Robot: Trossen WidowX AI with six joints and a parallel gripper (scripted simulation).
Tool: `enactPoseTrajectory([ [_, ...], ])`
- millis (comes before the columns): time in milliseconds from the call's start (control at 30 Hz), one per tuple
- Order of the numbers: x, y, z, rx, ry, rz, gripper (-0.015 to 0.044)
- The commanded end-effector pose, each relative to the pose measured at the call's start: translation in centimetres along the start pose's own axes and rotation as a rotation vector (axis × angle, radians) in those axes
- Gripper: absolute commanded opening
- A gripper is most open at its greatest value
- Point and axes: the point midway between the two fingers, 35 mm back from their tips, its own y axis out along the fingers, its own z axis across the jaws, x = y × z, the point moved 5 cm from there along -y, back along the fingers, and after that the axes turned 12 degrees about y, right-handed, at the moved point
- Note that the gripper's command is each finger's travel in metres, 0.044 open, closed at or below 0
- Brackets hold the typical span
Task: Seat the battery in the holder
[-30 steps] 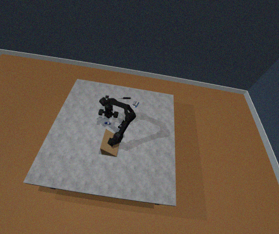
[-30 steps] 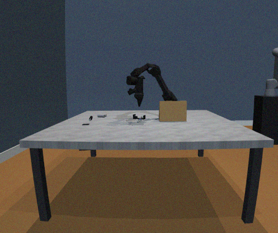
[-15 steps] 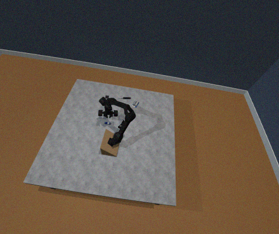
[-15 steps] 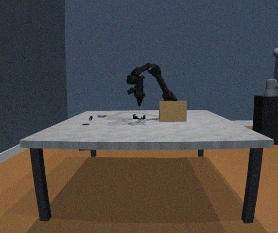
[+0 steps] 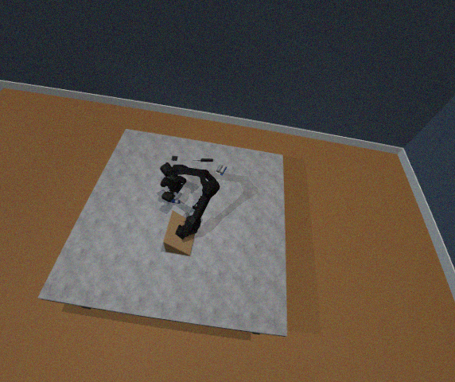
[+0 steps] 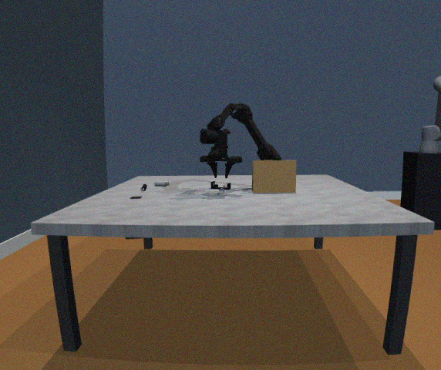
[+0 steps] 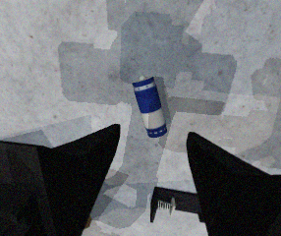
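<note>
The battery (image 5: 175,201) (image 6: 221,191) (image 7: 149,107), blue and white, lies on its side on the table, outside the holder. In the wrist view its terminal end points up the image and slightly left; its flat end is toward the fingers. The black holder (image 6: 215,187) (image 7: 187,200) is partly hidden by the right finger in the wrist view; its spring (image 7: 166,206) shows at the near end. The lip is hidden there. My gripper (image 6: 220,176) (image 7: 153,134) is open and empty, pointing down above the table, with a gap under the fingertips.
A tan box (image 5: 171,230) (image 6: 274,176) stands under the arm base. A screwdriver (image 5: 207,159) (image 6: 143,186), a small dark block (image 5: 174,157) (image 6: 136,197) and a pale cylindrical item (image 6: 161,183) lie farther off. Another robot's black pedestal (image 6: 428,191) stands beyond the table.
</note>
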Motion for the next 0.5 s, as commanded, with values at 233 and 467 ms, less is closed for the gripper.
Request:
enactPoseTrajectory([
  [233, 0.0, 2.03, 0.31, 0.004, -0.362, 0.019, 0.024],
  [467, 0.04, 2.92, 0.27, 0.003, -0.363, 0.019, 0.024],
])
